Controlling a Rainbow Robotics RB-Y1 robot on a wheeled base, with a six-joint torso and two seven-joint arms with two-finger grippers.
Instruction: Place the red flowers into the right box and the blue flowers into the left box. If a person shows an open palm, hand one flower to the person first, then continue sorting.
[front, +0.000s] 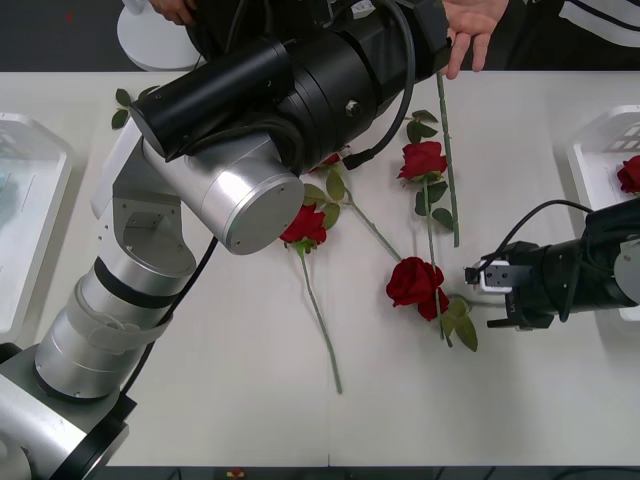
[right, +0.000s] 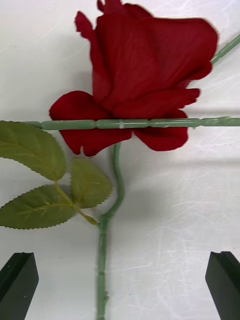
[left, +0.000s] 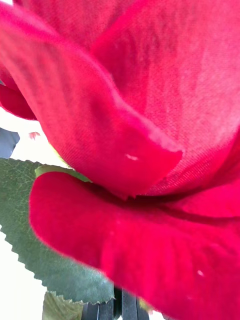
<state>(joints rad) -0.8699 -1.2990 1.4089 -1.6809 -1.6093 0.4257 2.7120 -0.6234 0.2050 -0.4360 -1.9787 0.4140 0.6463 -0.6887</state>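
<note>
My left arm reaches across to the table's far edge. There my left gripper is shut on the stem just under a red flower's head, and its long stem trails back over the table. A person's hand is right beside my left gripper. At least four more red flowers lie on the table. My right gripper stands open at the nearest one, its stem between the black fingers. The right box holds one red flower. The left box is at the left edge. The blue flowers are out of view.
Another flower's stem crosses over the head in front of my right gripper. My left arm's elbow covers the table's middle left. A white round base stands beyond the far edge. The near half of the table is partly bare.
</note>
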